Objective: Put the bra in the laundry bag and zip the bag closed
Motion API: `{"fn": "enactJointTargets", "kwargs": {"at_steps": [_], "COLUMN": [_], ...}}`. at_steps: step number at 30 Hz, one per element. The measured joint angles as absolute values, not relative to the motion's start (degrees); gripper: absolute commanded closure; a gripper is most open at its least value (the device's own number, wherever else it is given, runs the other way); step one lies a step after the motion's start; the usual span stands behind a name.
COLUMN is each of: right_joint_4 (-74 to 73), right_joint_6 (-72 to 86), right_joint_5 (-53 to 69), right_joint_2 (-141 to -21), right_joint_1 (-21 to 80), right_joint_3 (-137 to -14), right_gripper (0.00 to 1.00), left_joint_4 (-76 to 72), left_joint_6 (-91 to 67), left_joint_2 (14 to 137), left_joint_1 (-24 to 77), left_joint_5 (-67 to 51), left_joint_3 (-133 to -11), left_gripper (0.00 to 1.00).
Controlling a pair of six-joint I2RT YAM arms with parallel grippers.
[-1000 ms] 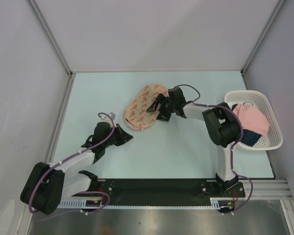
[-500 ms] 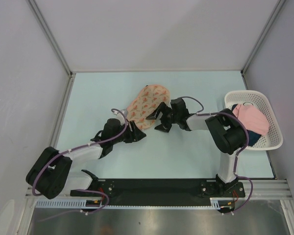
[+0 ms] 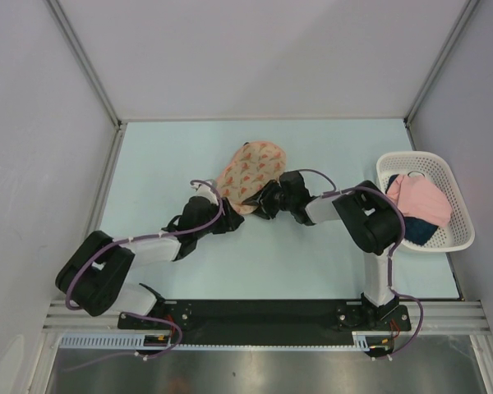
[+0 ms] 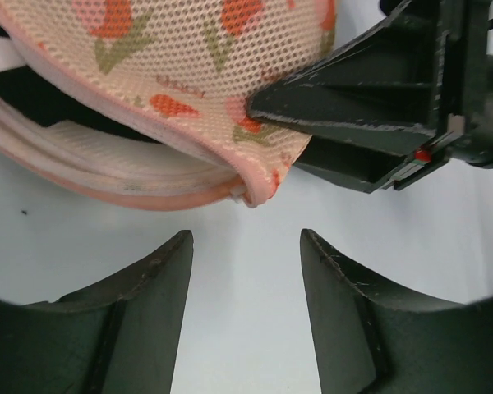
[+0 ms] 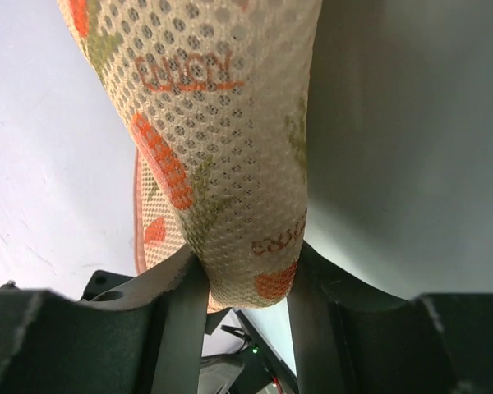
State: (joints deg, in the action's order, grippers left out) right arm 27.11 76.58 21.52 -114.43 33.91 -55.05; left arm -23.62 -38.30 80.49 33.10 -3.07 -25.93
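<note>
The laundry bag (image 3: 251,174) lies about the middle of the worktop (image 3: 148,164), a little toward the far edge; its near end is lifted off the surface. The right gripper (image 5: 246,271) is closed on the upper mesh layer of this near end, and the fabric fills the gap between its fingers. The left gripper (image 4: 245,246) is open and empty; it stands just in front of the bag's rim (image 4: 248,190), not touching it.

The mouth is open; between the two layers a dark shape shows in the left wrist view, probably the bra (image 4: 49,103), though I cannot tell for sure.

I judge the bag light and very soft; the mesh will fold and stretch under any pull, so one hand must hold the rim tight while the other runs the zip. The best hold is on the piped rim close to the zip, not on the loose mesh; the slider itself I cannot find. The bra's cups are springy and may push the layers apart.
</note>
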Motion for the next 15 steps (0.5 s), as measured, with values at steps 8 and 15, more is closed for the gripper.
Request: {"fn": "enactJointTargets", "kwargs": {"at_steps": [8,15], "right_joint_4": [23.73,21.28], "right_joint_6": [80.05,82.63], "right_joint_5": [21.26,21.3], "right_joint_2": [-113.89,-112.38], "right_joint_1": [33.93,33.93], "right_joint_3": [-56.88,-57.78], "right_gripper": [0.63,0.71], "left_joint_4": [-26.17,-26.74], "left_joint_6": [-35.24,-33.34], "left_joint_2": [81.87,85.08], "left_joint_1": [33.21,33.26], "left_joint_5": [-2.57,-1.41], "left_joint_3": [-26.09,-29.52], "left_gripper": [0.5,0.56]}}
